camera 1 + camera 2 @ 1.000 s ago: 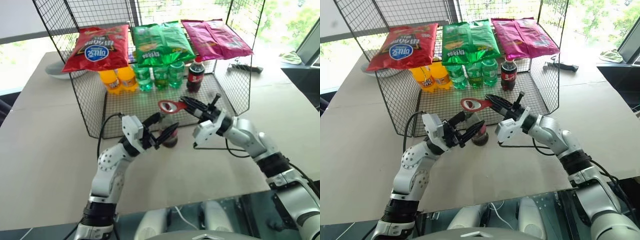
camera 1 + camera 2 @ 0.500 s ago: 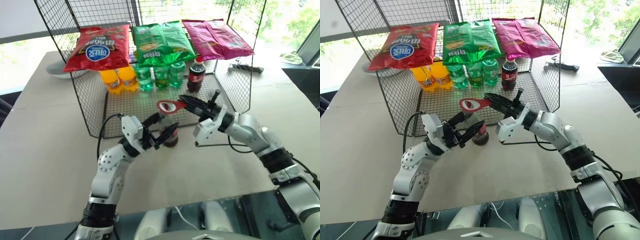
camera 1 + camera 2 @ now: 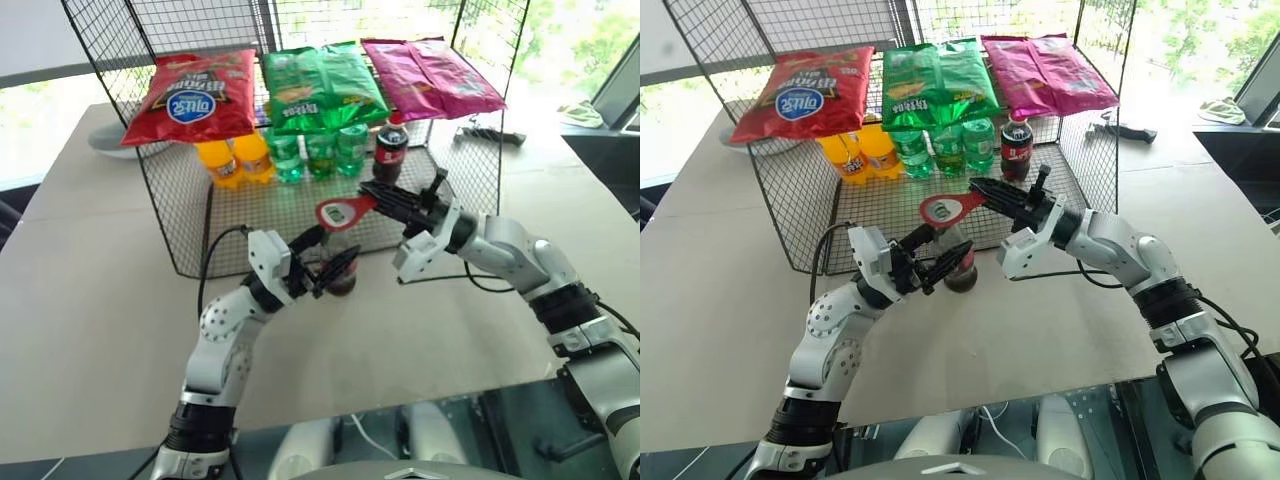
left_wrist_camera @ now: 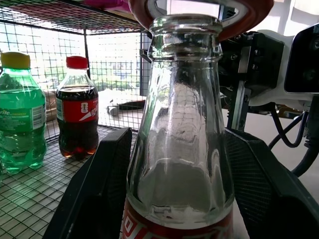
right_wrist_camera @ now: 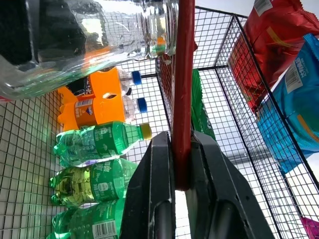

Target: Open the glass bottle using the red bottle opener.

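Seen from the head: glass bottle [image 3: 341,272] upright on the table [image 3: 90,300], just in front of the wire rack [image 3: 190,215], clasped around its body by the left gripper [image 3: 334,262]; red bottle opener [image 3: 342,211] pinched by its handle in the right gripper [image 3: 383,197], ring head over the bottle's mouth; plastic cola bottle [image 3: 389,153] and green bottles [image 3: 320,150] standing inside the rack. From the left wrist: black fingers [image 4: 97,184] on either side of the bottle's shoulder, opener ring lifted off the bare lip. From the right wrist: fingers [image 5: 154,184] pressed together on the flat red handle; bottle neck right beside the opener.
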Robot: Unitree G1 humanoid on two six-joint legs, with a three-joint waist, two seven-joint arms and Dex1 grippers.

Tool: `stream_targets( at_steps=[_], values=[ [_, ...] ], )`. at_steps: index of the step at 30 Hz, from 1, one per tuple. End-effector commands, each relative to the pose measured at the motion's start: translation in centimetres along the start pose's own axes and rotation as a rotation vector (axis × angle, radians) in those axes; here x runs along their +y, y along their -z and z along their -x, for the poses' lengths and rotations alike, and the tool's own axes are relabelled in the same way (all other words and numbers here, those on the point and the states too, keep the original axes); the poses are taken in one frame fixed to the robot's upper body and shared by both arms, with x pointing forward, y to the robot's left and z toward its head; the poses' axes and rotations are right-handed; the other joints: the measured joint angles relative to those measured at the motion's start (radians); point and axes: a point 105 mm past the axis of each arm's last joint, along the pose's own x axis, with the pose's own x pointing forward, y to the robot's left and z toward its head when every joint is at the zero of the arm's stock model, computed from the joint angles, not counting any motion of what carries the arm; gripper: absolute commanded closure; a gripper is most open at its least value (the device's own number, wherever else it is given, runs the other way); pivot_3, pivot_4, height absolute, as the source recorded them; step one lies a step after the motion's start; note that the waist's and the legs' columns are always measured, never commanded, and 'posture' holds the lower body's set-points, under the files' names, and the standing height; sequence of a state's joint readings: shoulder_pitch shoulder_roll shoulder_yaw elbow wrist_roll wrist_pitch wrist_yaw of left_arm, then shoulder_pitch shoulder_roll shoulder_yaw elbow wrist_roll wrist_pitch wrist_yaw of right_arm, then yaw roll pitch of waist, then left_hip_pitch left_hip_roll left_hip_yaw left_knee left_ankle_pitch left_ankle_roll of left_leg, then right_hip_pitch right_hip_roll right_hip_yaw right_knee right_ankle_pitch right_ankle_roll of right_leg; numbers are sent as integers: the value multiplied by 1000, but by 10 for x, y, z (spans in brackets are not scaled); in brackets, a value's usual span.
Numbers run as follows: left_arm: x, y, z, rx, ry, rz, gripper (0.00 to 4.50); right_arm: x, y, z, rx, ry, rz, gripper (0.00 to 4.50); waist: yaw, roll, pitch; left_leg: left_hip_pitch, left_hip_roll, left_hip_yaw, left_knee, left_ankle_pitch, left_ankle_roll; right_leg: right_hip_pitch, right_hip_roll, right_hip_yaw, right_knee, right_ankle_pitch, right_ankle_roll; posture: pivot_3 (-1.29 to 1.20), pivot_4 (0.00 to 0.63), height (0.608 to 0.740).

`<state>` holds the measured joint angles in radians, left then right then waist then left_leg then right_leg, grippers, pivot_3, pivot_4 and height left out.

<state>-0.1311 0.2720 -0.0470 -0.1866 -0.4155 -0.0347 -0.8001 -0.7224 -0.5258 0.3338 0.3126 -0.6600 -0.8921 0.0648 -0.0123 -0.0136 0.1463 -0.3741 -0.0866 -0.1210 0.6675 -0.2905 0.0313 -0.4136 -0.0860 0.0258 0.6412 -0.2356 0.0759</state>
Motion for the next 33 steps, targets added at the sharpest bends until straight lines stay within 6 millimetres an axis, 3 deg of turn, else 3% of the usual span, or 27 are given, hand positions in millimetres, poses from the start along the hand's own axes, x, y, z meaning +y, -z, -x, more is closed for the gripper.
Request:
stream_targets(
  at_steps=[1, 9, 17, 23, 28, 31, 33],
  values=[
    [-7, -6, -5, -29, 36, 0, 1897, -9, 1, -1, -9, 21, 28, 4500, 1, 0, 0, 0, 0, 0, 0, 0, 0, 0, 0, 0, 0, 0, 0, 0, 150, 740],
    [-8, -6, -5, -33, 35, 10, 1897, -12, 0, 0, -7, 52, 9, 4500, 0, 0, 0, 0, 0, 0, 0, 0, 0, 0, 0, 0, 0, 0, 0, 0, 150, 740],
    [-8, -8, -4, -45, 36, 15, 1897, -31, 3, 2, 24, 225, -94, 4500, 1, 0, 0, 0, 0, 0, 0, 0, 0, 0, 0, 0, 0, 0, 0, 0, 150, 740],
    [-9, -9, -3, -47, 39, 21, 1897, -40, 19, 11, 128, 403, -327, 4500, 0, 0, 0, 0, 0, 0, 0, 0, 0, 0, 0, 0, 0, 0, 0, 0, 150, 740],
    [-6, -9, -4, -47, 27, 26, 1897, -28, 39, 23, 266, 496, -570, 4500, 1, 0, 0, 0, 0, 0, 0, 0, 0, 0, 0, 0, 0, 0, 0, 0, 150, 740],
    [-6, -9, -4, -48, 25, 27, 955, -24, 40, 25, 284, 489, -601, 4500, -1, 0, 0, 0, 0, 0, 0, 0, 0, 0, 0, 0, 0, 0, 0, 0, 150, 740],
    [-7, -9, -4, -49, 24, 23, 90, -22, 40, 26, 293, 488, -616, 4500, -2, 0, 0, 0, 0, 0, 0, 0, 0, 0, 0, 0, 0, 0, 0, 0, 150, 740]
  ],
)
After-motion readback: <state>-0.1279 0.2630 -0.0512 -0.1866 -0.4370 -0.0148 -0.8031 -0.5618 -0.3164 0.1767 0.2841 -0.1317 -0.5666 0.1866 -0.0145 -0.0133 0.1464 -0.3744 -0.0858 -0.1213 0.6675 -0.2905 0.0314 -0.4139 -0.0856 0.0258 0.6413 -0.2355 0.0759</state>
